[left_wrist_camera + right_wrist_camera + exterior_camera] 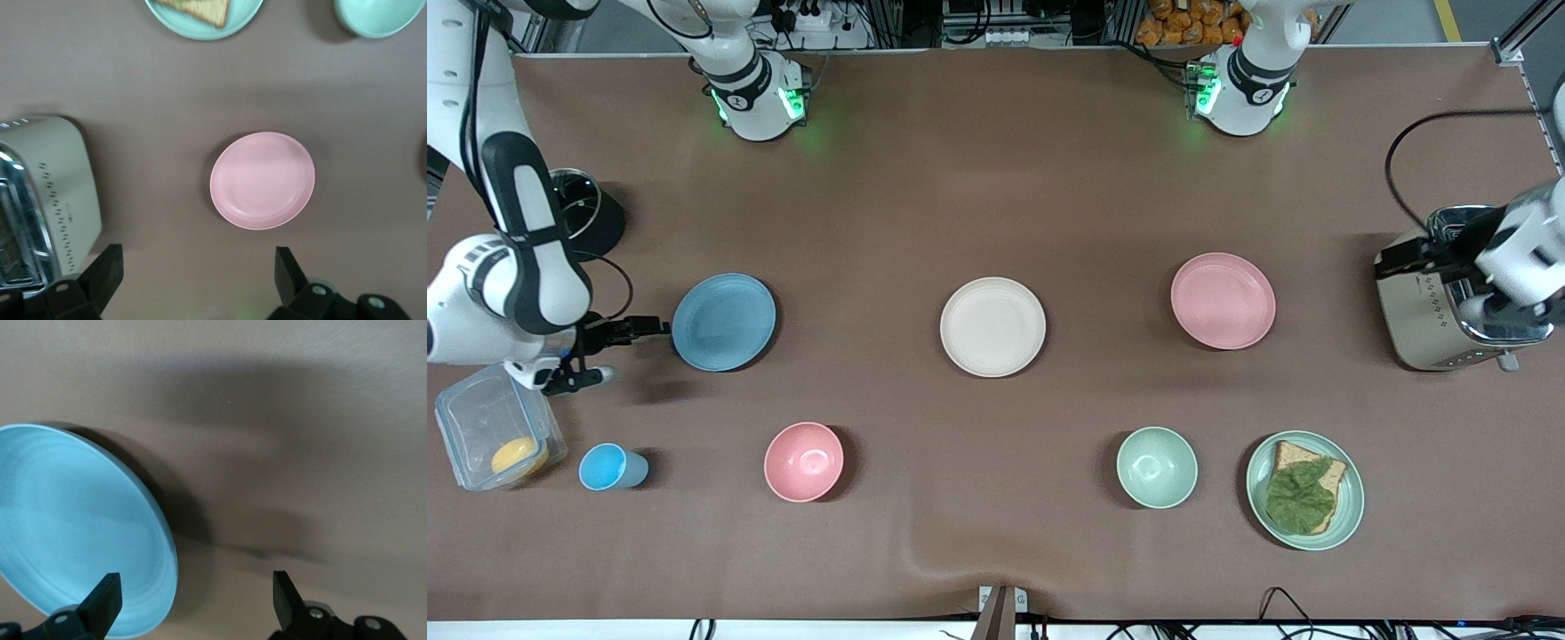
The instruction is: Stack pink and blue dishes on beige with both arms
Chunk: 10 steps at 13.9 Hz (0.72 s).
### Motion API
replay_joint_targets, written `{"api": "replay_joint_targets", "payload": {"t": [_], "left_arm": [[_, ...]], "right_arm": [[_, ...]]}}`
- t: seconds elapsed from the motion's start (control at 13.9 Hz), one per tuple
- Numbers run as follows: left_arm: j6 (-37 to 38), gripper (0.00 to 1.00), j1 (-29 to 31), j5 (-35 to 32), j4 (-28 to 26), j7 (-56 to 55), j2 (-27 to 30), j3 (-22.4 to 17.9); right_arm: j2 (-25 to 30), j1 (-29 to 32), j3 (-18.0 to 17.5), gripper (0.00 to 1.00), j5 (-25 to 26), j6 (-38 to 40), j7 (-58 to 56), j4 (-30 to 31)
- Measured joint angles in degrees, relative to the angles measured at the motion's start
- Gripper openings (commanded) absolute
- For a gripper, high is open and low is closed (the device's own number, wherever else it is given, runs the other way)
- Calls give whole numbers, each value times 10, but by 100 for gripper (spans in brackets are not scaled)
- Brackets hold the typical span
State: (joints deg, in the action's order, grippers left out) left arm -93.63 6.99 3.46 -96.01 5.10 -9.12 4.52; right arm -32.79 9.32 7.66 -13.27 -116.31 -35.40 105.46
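1. Front view: the beige plate (992,326) lies at the frame's centre on the brown tabletop (996,178), with bare cloth all around it. The blue plate (723,321) sits mid-left and the pink plate (1223,300) mid-right, each well apart from the beige one. Along the lower band stand a blue cup (610,468), a pink bowl (804,461), a green bowl (1157,467) and a green plate with bread (1305,491). A clear container (496,436) sits at the lower left edge, a toaster (1440,302) at the right edge. The right gripper (609,349) is low beside the blue plate's rim, at mid-left, jaws spread, holding nothing. The left gripper, at the right edge, is over the toaster; its jaws are hidden here.

2. Left wrist view: the left gripper (199,273) shows at the bottom, jaws wide apart and empty. The pink plate (263,180) lies at centre, apart from the fingertips, with the toaster (47,200) at the left edge.

3. Right wrist view: the right gripper (197,600) is at the bottom, jaws wide, gripping nothing. The blue plate (73,527) fills the lower left, its rim lying between the fingertips; bare tabletop fills the rest.
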Motion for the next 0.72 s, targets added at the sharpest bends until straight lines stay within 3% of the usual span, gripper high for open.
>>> {"api": "replay_joint_targets", "payload": {"t": [0.14, 0.22, 0.36, 0.43, 0.72], "left_arm": [[-4, 100, 0, 0, -2, 0, -45, 0], [-12, 100, 0, 0, -2, 0, -67, 1], [-35, 100, -1, 0, -4, 0, -110, 3], [-51, 100, -3, 0, -7, 0, -128, 5], [-156, 100, -9, 0, -68, 0, -174, 9]], "right_arm": [[-13, -3, -10, 100, -8, -7, 0, 0], [-18, -3, -15, 81, -11, -8, 0, 0], [-24, -4, -18, 17, -12, -8, -15, 0], [-25, -4, -18, 0, -12, -8, -25, 0], [-25, -4, -18, 0, -12, 13, -45, -7]]}}
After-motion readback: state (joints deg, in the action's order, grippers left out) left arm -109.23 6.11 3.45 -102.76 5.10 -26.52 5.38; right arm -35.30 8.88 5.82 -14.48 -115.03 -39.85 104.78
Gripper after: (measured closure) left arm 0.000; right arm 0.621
